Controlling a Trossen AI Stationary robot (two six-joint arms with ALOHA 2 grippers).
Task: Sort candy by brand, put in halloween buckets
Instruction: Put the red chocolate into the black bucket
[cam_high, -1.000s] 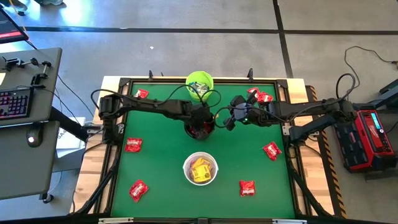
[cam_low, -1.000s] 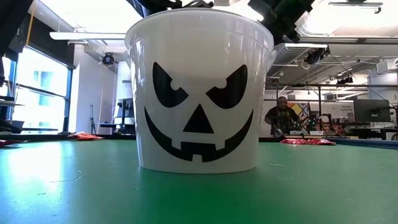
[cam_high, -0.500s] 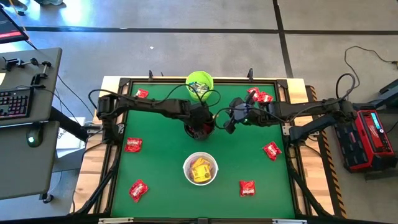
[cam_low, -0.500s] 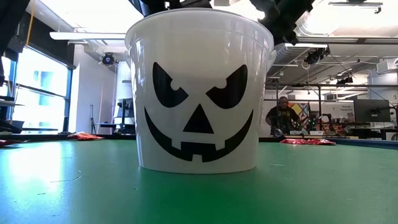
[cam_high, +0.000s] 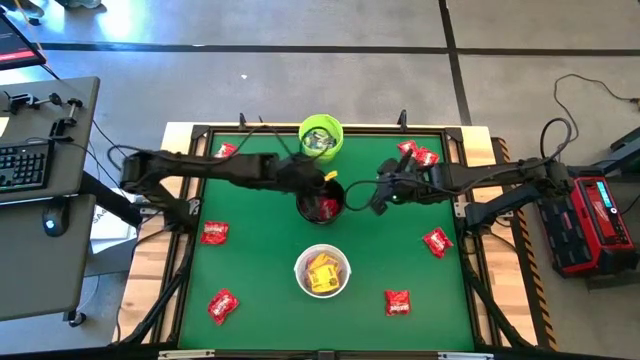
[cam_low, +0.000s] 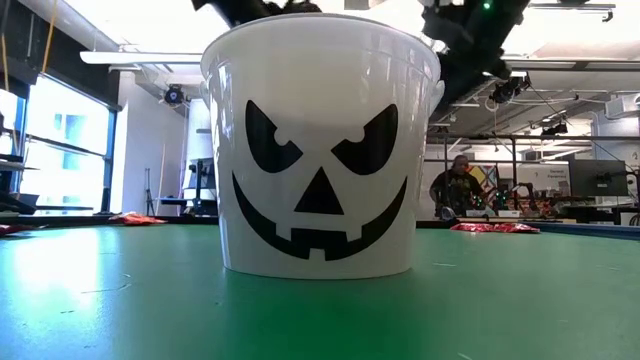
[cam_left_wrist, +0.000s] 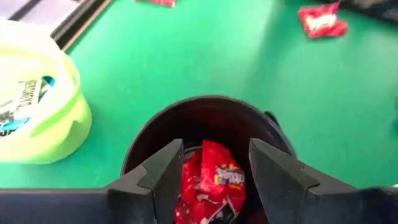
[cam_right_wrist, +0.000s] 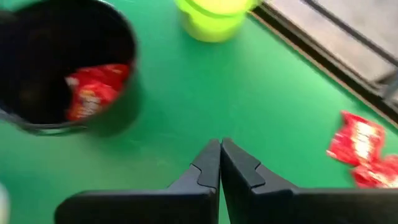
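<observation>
Your left gripper (cam_left_wrist: 211, 171) hangs spread over the black bucket (cam_high: 322, 203) at table centre, red candy (cam_left_wrist: 214, 180) inside. Withdrawing low could clip its rim. Your right gripper (cam_right_wrist: 220, 163), at three o'clock, is pressed together.

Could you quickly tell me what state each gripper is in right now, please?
Left gripper: open, holding nothing, over the black bucket with red candy inside.
Right gripper: closed, empty, beside that bucket.
</observation>
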